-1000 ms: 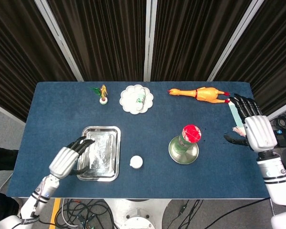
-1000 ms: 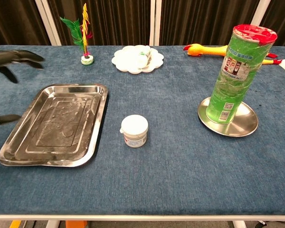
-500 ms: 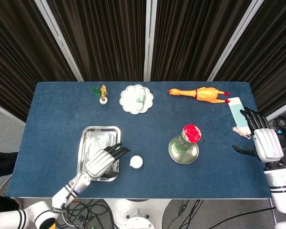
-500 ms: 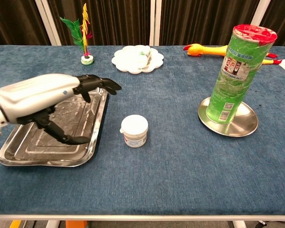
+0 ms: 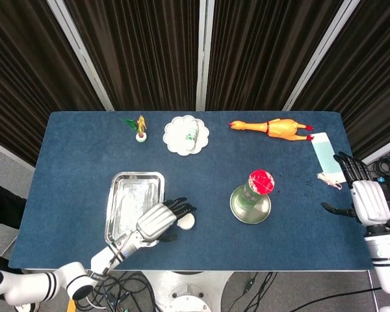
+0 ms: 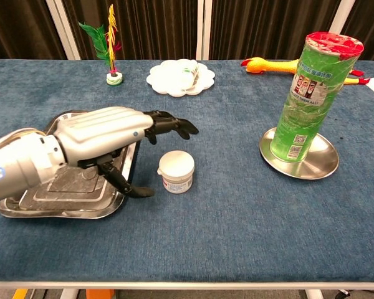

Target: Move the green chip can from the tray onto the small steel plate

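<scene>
A: Where's the green chip can [image 6: 315, 93]?

B: Upright on the small steel plate [image 6: 315, 163], well away from the tray [image 5: 118, 195]. It was already there earlier.

A: And the hands?

B: Left hand [image 6: 109, 140] holds nothing, fingers spread, over the tray's plate-side edge, beside the white jar [image 6: 176, 172]. Right hand [image 5: 366, 197] is empty, fingers apart, beyond the plate at the bench edge.

A: Advice?

B: Bring the left hand forward around the jar and close the fingers.

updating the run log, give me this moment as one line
can: upright on steel plate | tray: empty | left hand: open, over white jar | right hand: open
</scene>
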`<action>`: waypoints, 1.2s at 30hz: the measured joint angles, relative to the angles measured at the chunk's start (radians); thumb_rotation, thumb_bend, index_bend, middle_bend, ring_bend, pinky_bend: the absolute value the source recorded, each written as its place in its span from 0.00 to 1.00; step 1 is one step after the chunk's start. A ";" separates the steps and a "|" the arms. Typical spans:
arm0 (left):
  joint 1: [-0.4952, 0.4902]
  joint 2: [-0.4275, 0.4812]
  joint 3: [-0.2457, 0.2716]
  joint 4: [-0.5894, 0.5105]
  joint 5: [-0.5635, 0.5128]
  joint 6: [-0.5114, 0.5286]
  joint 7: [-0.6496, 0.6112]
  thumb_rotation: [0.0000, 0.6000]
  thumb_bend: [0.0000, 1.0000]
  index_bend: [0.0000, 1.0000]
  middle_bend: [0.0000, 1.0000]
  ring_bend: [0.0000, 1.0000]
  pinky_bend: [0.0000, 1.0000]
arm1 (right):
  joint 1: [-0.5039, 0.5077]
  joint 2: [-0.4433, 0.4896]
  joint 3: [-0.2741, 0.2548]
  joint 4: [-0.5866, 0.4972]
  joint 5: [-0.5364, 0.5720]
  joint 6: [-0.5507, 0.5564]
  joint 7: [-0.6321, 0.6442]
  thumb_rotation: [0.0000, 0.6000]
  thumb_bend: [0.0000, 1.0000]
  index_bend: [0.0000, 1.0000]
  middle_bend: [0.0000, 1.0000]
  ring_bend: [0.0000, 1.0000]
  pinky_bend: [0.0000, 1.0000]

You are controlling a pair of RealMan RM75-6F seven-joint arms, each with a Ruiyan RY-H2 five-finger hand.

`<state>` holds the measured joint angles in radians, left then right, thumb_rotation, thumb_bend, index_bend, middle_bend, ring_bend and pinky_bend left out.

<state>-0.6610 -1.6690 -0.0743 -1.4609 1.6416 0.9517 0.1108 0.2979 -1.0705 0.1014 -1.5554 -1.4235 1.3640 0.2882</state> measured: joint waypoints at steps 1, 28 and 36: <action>-0.011 -0.006 0.000 0.013 0.004 -0.006 0.011 1.00 0.17 0.14 0.17 0.07 0.30 | -0.002 -0.001 0.001 0.003 0.002 -0.001 -0.003 1.00 0.03 0.00 0.01 0.00 0.01; -0.111 -0.072 0.016 0.131 -0.016 -0.016 0.036 1.00 0.31 0.33 0.31 0.30 0.54 | -0.042 -0.015 0.019 0.062 0.023 -0.033 0.053 1.00 0.06 0.00 0.01 0.00 0.01; -0.107 -0.076 0.029 0.148 -0.005 0.033 0.034 1.00 0.34 0.39 0.37 0.35 0.58 | -0.043 -0.019 0.023 0.065 0.022 -0.044 0.051 1.00 0.06 0.00 0.01 0.00 0.01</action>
<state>-0.7677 -1.7447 -0.0449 -1.3129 1.6370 0.9844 0.1450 0.2551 -1.0898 0.1248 -1.4901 -1.4015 1.3199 0.3393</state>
